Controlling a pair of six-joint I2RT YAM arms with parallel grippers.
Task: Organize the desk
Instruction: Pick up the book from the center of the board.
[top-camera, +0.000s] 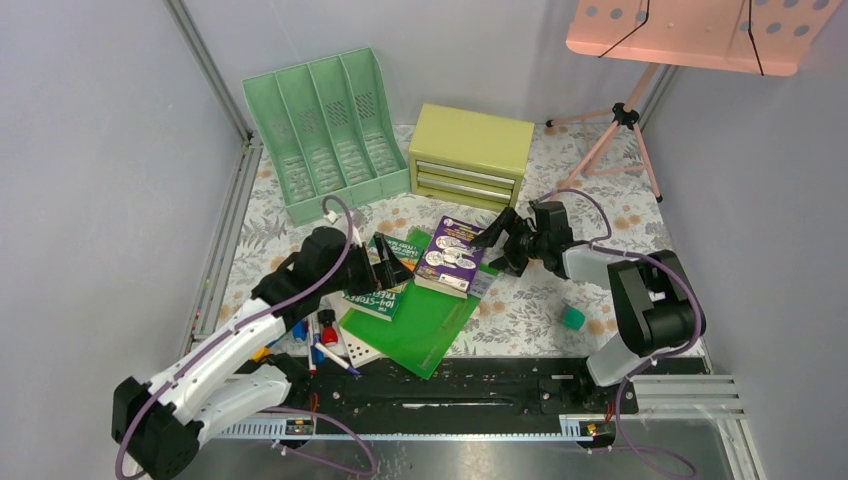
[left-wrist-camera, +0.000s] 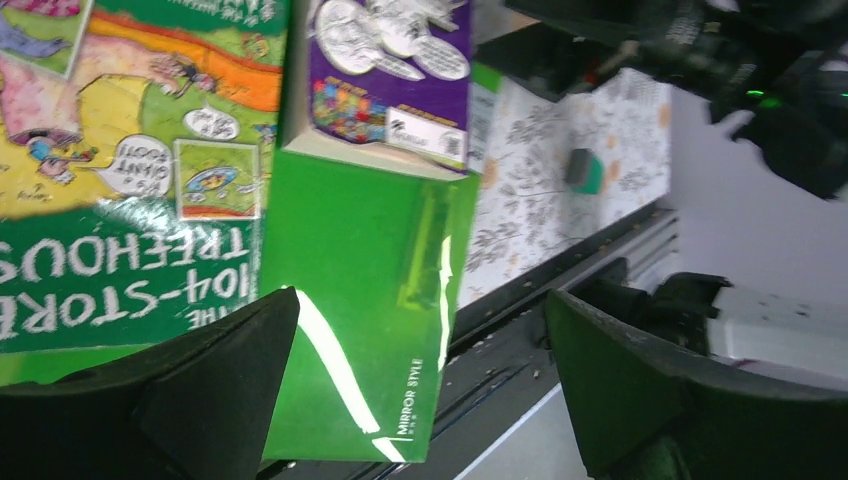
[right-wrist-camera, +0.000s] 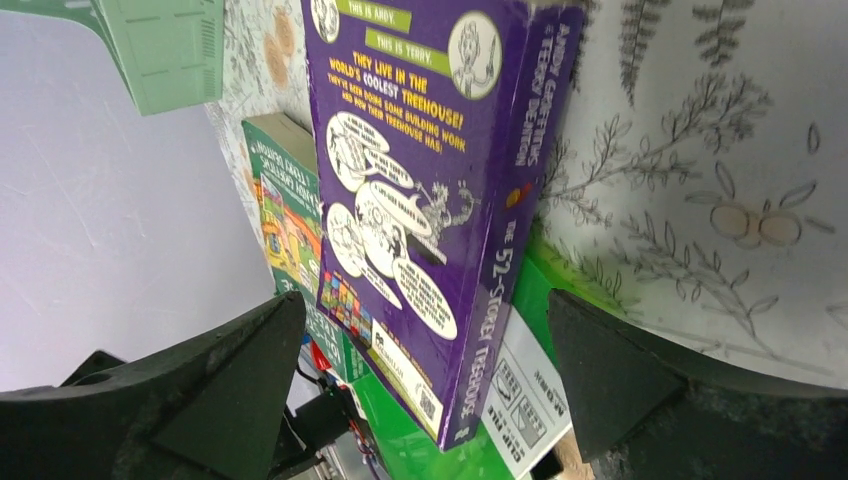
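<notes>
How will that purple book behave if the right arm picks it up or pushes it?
The purple book shows a broad squared spine, so it is probably stiff and fairly heavy for its size. It lies flat, so it is unlikely to roll or tip. It rests partly on the glossy green folder, so a push may slide it easily.

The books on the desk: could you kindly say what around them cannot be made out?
- Green book: top view, left gripper covers its middle part.
- Green folder: top view, both books hide its far part.
- Pens: top view, too small to count.
- Purple book: right wrist view, top cut off by the frame.
</notes>
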